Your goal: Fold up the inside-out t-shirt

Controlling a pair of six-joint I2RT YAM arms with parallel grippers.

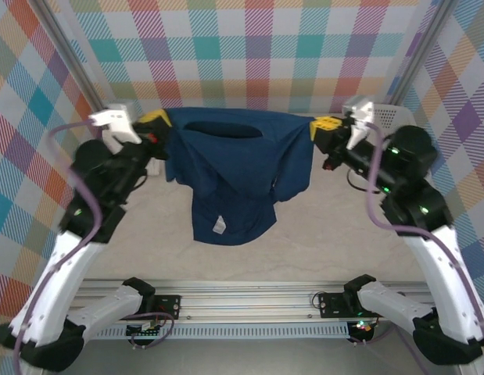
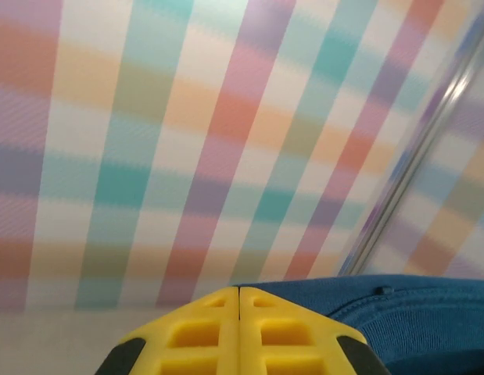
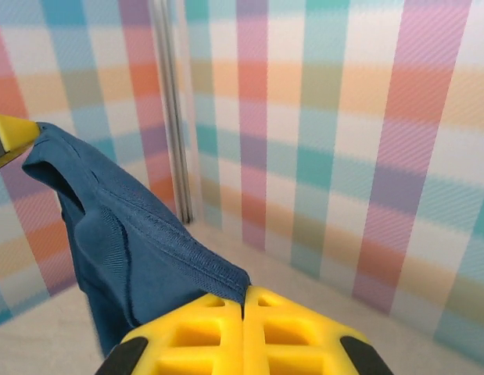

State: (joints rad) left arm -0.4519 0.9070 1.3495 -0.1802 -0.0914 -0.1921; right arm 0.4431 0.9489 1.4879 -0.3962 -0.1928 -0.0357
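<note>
Yellow fingers [image 3: 202, 332] of the right claw [image 3: 244, 292] press together on a hem of the inside-out t-shirt [image 1: 234, 180], while the left claw [image 1: 153, 119] pinches the opposite edge just as tightly. Stretched between the two claws, the navy garment sags below them, and its lower end, bearing a white label [image 1: 219, 225], appears to reach the surface [image 1: 328, 250]. The risk lies in the thin holds. Each claw seems to have only an edge of cloth, and drawing the claws farther apart could tug it free, dropping the shirt in a crumpled heap.
</note>
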